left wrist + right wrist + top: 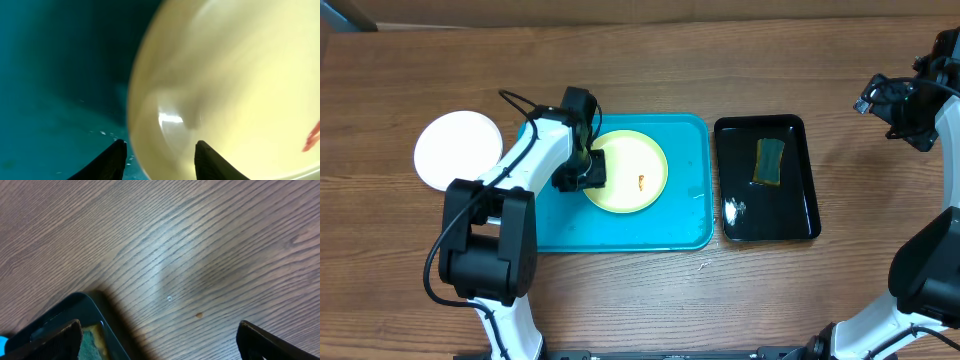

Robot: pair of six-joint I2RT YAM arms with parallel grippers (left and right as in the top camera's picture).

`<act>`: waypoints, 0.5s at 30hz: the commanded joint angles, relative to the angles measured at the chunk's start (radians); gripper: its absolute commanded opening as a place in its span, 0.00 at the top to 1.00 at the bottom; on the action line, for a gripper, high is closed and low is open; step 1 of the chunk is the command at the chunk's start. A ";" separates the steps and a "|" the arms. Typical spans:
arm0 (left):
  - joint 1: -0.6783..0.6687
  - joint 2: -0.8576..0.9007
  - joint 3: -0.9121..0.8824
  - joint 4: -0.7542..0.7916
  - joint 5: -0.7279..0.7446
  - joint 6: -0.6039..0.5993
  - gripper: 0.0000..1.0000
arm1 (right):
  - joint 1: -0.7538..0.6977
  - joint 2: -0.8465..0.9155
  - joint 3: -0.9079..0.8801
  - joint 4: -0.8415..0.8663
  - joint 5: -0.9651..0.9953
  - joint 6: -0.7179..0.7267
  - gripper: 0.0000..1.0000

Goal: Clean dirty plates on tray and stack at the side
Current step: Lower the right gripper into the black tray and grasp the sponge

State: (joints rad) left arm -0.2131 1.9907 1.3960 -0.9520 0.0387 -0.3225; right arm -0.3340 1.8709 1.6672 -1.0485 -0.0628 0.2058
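Observation:
A pale yellow-green plate [630, 165] with a small orange-brown smear [641, 182] lies on the turquoise tray [690, 225]. A white plate [458, 150] rests on the wooden table to the left of the tray. My left gripper [582, 172] is at the yellow-green plate's left rim. In the left wrist view the left gripper [160, 162] is open and straddles the rim of the plate [235, 85], with one finger over the tray [55, 90] and the other over the plate. My right gripper [903, 108] hovers at the far right, and the right wrist view shows it [157, 340] wide open over bare wood.
A glossy black tray [800, 215] with a green and yellow sponge [770, 160] stands right of the turquoise tray. Its corner [60, 312] and the sponge [92, 342] show at the lower left of the right wrist view.

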 commanded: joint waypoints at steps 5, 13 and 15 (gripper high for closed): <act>0.016 0.012 0.082 0.093 -0.074 0.079 0.54 | 0.002 -0.019 0.015 0.003 0.010 0.004 0.00; 0.016 0.012 0.024 0.131 -0.076 0.091 0.55 | 0.002 -0.019 0.015 0.003 0.010 0.004 0.00; 0.016 0.012 -0.001 0.155 -0.076 0.091 0.55 | 0.002 -0.019 0.015 0.003 0.010 0.004 0.00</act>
State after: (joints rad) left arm -0.2005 1.9907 1.4364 -0.8177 -0.0216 -0.2539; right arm -0.3340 1.8709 1.6672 -1.0481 -0.0624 0.2062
